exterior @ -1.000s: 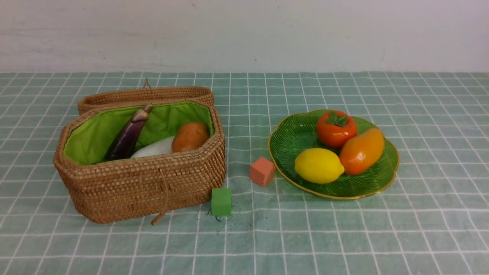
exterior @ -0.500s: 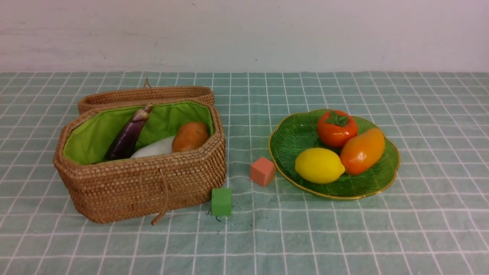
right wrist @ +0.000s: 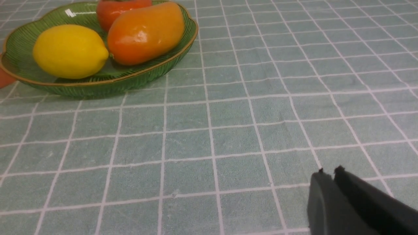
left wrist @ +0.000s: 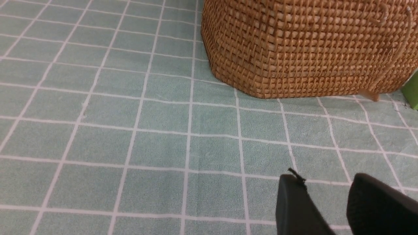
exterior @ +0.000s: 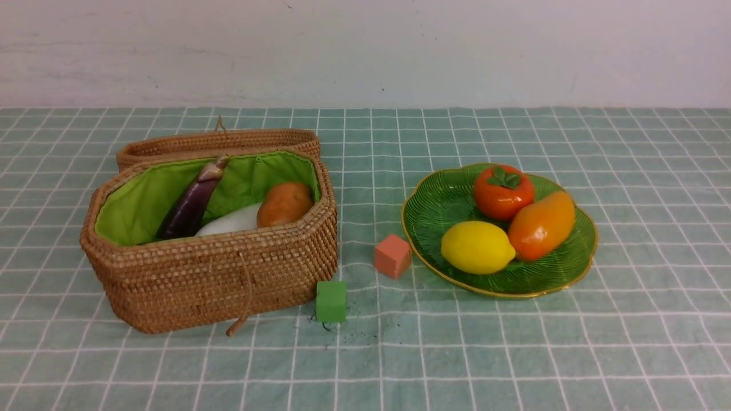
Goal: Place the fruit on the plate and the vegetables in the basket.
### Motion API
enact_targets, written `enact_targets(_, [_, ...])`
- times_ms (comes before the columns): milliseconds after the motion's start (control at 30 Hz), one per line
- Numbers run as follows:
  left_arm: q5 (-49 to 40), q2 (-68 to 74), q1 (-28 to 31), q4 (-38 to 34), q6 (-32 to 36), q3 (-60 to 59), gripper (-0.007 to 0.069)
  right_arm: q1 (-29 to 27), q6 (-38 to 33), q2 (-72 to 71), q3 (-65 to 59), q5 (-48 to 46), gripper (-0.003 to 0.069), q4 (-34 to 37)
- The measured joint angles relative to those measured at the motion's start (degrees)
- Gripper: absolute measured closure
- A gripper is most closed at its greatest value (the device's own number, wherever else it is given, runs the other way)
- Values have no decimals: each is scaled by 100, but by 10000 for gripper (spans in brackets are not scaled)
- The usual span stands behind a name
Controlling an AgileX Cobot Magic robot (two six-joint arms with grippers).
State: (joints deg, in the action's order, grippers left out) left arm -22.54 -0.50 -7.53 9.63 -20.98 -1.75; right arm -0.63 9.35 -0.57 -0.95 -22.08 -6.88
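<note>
Fruit's all on the ribbed green glass plate (exterior: pixel 434 211): yellow lemon (exterior: pixel 477 247), orange-red persimmon (exterior: pixel 502 193), oblong orange mango (exterior: pixel 541 225). Purple eggplant (exterior: pixel 191 205), white vegetable (exterior: pixel 231 222) and brown potato (exterior: pixel 284 203) sit in the green-lined wicker basket (exterior: pixel 217 279). Left gripper (left wrist: pixel 326 192) is partly spread, empty; right gripper (right wrist: pixel 329 174) pinched closed, empty.

Front view wide and level; wrist views low, near the basket (left wrist: pixel 307 49) and plate (right wrist: pixel 98 83).

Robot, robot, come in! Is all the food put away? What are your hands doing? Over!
Left tool open, empty. Right tool shut, empty. Lemon, persimmon, mango on plate; eggplant, potato in basket. Nothing blocking.
</note>
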Motion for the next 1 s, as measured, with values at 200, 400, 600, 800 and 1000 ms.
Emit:
enact_targets(200, [0, 0, 0, 0, 0, 0, 386, 0, 0, 0, 0, 0, 609, 0])
enact_targets(400, [0, 0, 0, 0, 0, 0, 386, 0, 0, 0, 0, 0, 601, 0])
enact_targets(600, [0, 0, 0, 0, 0, 0, 386, 0, 0, 0, 0, 0, 590, 0])
enact_targets(800, [0, 0, 0, 0, 0, 0, 386, 0, 0, 0, 0, 0, 579, 0])
enact_targets(1000, [0, 0, 0, 5, 0, 0, 386, 0, 0, 0, 0, 0, 574, 0])
